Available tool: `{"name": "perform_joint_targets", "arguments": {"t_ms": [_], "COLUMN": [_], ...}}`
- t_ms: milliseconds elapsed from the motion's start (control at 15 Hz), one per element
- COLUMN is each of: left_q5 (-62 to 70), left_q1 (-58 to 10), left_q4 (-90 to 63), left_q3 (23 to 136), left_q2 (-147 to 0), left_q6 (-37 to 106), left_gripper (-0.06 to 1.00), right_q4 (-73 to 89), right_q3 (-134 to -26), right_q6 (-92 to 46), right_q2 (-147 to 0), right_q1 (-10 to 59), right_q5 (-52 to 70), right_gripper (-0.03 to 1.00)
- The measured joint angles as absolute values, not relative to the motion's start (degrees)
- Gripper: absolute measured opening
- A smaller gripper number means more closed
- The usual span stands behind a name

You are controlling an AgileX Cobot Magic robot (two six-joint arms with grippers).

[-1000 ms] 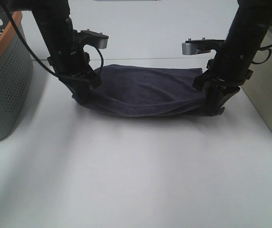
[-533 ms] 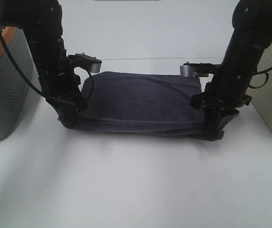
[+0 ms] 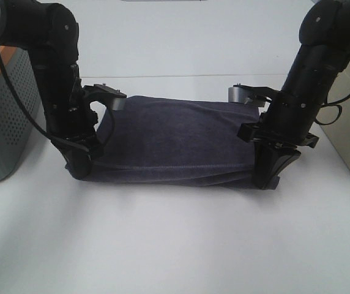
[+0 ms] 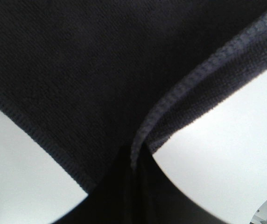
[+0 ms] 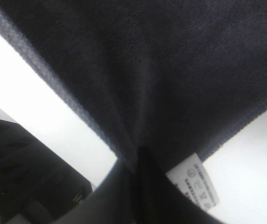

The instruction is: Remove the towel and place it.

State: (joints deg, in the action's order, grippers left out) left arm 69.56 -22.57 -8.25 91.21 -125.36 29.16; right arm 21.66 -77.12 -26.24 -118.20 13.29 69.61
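The dark navy-grey towel (image 3: 175, 141) is stretched between my two grippers, low over the white table (image 3: 175, 245), its front hem sagging near the surface. My left gripper (image 3: 79, 166) is shut on the towel's front left corner. My right gripper (image 3: 265, 177) is shut on the front right corner. In the left wrist view the towel (image 4: 101, 70) fills the frame with its stitched hem running into the closed jaws. In the right wrist view the towel (image 5: 161, 70) is pinched in the jaws beside a small white tag (image 5: 196, 182).
A grey perforated basket with an orange rim (image 3: 7, 110) stands at the left edge. A beige box (image 3: 349, 135) stands at the right edge. White tabletop lies in front of the towel.
Both grippers have moved toward the camera and down with the towel. The towel has been pulled flatter and wider, and its front edge has come lower to the table.
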Motion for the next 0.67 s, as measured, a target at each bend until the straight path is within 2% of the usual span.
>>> {"name": "perform_joint_targets", "arguments": {"t_ms": [200, 333, 400, 467, 533, 600, 667], "left_q5": [69.56, 69.56, 69.56, 69.56, 69.56, 69.56, 69.56], "left_q1": [-22.57, -22.57, -22.57, -22.57, -22.57, -22.57, -22.57], "left_q4": [-7.68, -7.39, -7.33, -7.33, -7.28, -7.33, -7.33], "left_q3": [91.10, 91.10, 91.10, 91.10, 91.10, 91.10, 91.10], "left_q2": [-125.36, -125.36, -125.36, -125.36, -125.36, -125.36, -125.36], "left_q6": [29.22, 28.99, 28.82, 28.82, 27.96, 26.01, 24.47], "left_gripper": [0.00, 0.00, 0.01, 0.01, 0.07, 0.36, 0.57], "right_q4": [22.69, 23.09, 23.15, 23.15, 23.15, 23.15, 23.09], "right_q3": [-75.52, -75.23, -75.23, -75.23, -75.23, -75.23, -75.23], "right_q6": [-26.24, -26.24, -26.24, -26.24, -26.18, -22.52, -20.40], "right_q2": [-118.20, -118.20, -118.20, -118.20, -118.20, -118.20, -118.20], "right_q1": [13.29, 13.29, 13.29, 13.29, 13.29, 13.29, 13.29], "right_q5": [69.61, 69.61, 69.61, 69.61, 69.61, 69.61, 69.61], "right_gripper": [0.02, 0.05, 0.12, 0.12, 0.18, 0.42, 0.57]}}
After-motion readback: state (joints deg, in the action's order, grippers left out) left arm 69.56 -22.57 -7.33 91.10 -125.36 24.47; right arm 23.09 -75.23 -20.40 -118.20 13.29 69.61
